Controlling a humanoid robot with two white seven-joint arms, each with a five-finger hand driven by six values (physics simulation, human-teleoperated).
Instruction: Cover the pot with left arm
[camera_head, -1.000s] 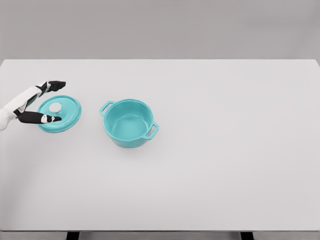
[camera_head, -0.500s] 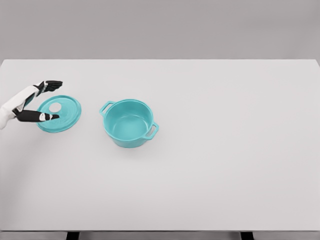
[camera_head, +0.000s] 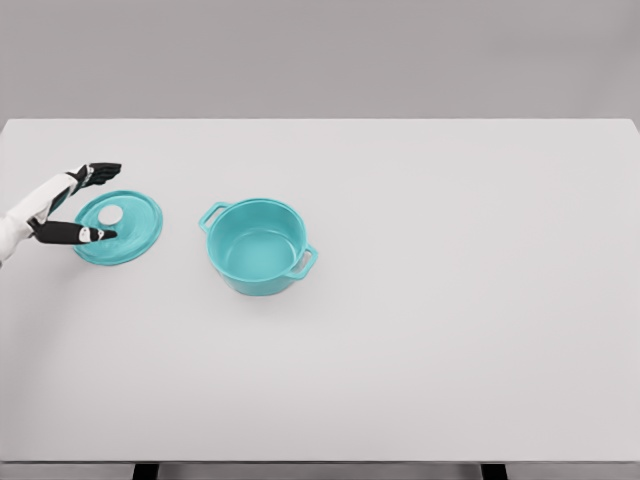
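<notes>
Teal and round, the one open two-handled metal pot (camera_head: 259, 246) is sitting on the white table (camera_head: 450, 300). One flat teal lid with a white centre knob (camera_head: 119, 227) is lying just left of the pot. The left hand (camera_head: 72, 205) is spreading its fingers around the lid's left edge, having drawn slightly leftward since before.

Bright, even, diffuse light with no glare; the white bench (camera_head: 420, 330) carries only faint soft shadows. The render is sharp throughout, without edge distortion.
</notes>
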